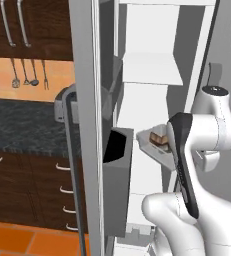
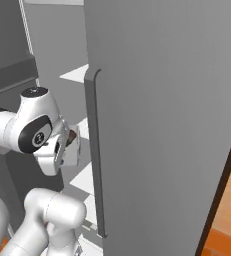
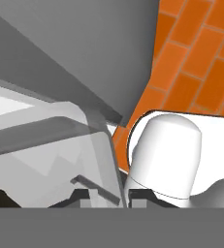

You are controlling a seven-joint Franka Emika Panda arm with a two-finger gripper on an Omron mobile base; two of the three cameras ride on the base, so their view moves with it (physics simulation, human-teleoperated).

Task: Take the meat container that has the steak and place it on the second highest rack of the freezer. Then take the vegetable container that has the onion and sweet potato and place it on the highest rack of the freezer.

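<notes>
The meat container [image 1: 152, 139] is a clear tray with the dark brown steak [image 1: 160, 136] inside. It hangs in front of the open freezer [image 1: 152, 70], below a white shelf [image 1: 149, 75]. My forearm covers its right part. From the other side, the container [image 2: 74, 150] and steak [image 2: 71, 136] sit just ahead of my hand. My gripper [image 3: 111, 194] is shut on the container's clear wall [image 3: 60, 145], which runs between the two fingertips. The vegetable container with the onion and sweet potato is out of view.
The open freezer door, with its grey bins [image 1: 118, 165] and long handle [image 1: 69, 165], stands left of the compartment. A tall grey door [image 2: 162, 125] closes off the right side. A dark counter [image 1: 22, 125] with drawers lies far left, above the orange tile floor [image 3: 196, 63].
</notes>
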